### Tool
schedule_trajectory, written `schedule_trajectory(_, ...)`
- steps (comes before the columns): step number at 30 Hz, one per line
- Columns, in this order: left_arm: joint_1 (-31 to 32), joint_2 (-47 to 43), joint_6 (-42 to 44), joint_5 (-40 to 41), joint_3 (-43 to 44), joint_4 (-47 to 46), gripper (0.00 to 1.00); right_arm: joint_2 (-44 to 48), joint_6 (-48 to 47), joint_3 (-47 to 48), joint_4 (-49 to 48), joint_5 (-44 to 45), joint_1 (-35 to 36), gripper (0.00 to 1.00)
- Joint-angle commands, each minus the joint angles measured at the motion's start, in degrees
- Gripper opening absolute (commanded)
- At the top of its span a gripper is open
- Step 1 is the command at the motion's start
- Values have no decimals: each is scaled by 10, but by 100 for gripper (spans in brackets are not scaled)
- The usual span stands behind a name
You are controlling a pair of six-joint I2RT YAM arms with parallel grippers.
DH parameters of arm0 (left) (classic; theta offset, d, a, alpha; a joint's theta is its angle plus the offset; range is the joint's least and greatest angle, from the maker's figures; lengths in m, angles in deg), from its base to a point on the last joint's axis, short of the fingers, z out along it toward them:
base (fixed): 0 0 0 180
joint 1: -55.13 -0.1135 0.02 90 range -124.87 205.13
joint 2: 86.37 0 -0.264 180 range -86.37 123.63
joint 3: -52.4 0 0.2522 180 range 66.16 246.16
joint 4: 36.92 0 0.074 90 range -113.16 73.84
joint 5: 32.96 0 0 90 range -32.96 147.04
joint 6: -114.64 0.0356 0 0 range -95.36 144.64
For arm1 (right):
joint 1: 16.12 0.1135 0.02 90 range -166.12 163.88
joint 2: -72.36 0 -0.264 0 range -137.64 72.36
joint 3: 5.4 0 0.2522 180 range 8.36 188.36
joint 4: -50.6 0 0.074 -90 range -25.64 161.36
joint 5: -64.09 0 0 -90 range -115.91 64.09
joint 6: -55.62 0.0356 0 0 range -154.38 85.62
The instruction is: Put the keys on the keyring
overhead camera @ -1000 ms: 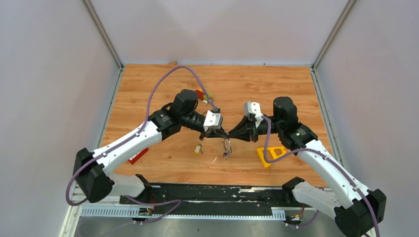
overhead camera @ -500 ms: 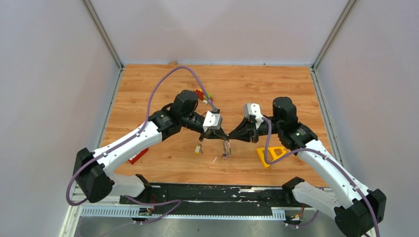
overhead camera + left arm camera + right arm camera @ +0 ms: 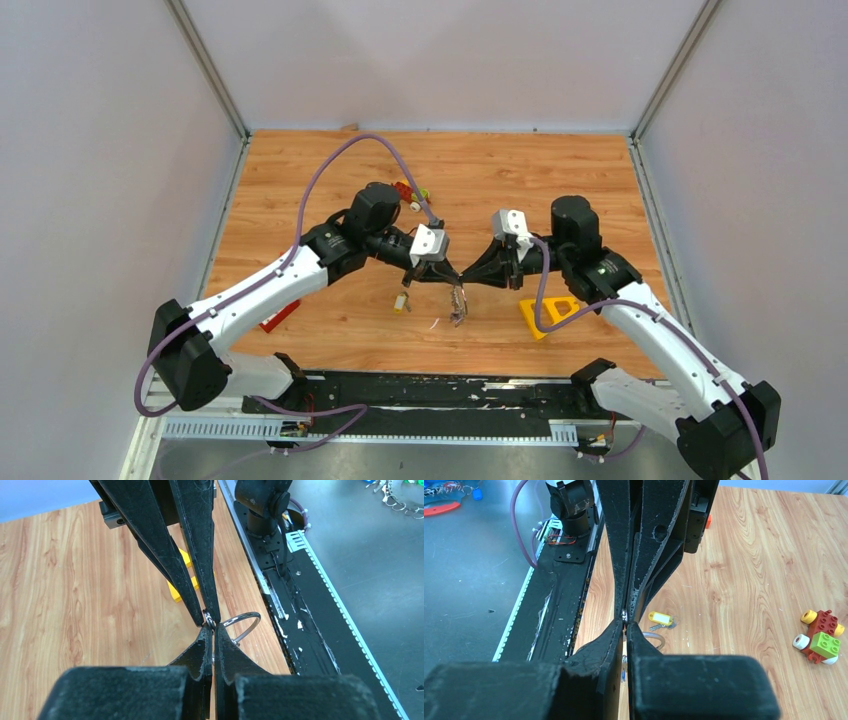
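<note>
**Tabletop** (image 3: 330,170): wood-grain board, walled on three sides.

**Left gripper** (image 3: 452,277): at centre frame in the top view, pointing right. Its fingers (image 3: 200,650) are pressed together, with the keyring's wire coming out between their tips.

**Right gripper** (image 3: 466,279): pointing left, tip to tip with the left one. Its fingers (image 3: 610,641) are drawn together to a sliver of a gap, the tips pinching a small bit of silver metal. Whether that is ring wire or a key cannot be told.

**Keyring** (image 3: 246,613): thin silver loop, held above the tabletop at the meeting point of the two grippers and arcing to the right of the left wrist view.

**Keys** (image 3: 459,305): a small cluster hanging just below the joined tips.

**Yellow-tagged key** (image 3: 660,618): lying flat on the tabletop, left of the hanging cluster in the top view.

**Yellow triangle** (image 3: 548,312): on the tabletop at lower right, partly under the right arm's cable.

**Toy car** (image 3: 822,635): red, green and yellow, behind the left arm in the top view.
</note>
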Motion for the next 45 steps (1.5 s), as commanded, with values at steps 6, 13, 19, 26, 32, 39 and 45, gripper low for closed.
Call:
schedule_trajectory(6,-12,-12,9,-20,17,-42,7,31,44,14,-9,17,5,0)
schedule_trajectory(13,-12,-3,19,-12,30,-24,27,32,57,11,-18,28,5,0)
schedule_trajectory(19,-12,-3,20,-9,31,-22,33,32,60,11,-22,38,5,0)
schedule_trajectory(26,-22,-20,68,17,33,22,45,36,53,9,-19,44,4,0)
schedule_trajectory(32,-52,-49,124,57,25,81,59,41,35,11,-10,41,2,0)
schedule_trajectory(39,-57,-88,211,187,-39,117,62,40,26,17,0,36,-1,0)
schedule_trajectory(45,-59,-48,275,260,-52,167,63,42,21,18,4,35,-2,0)
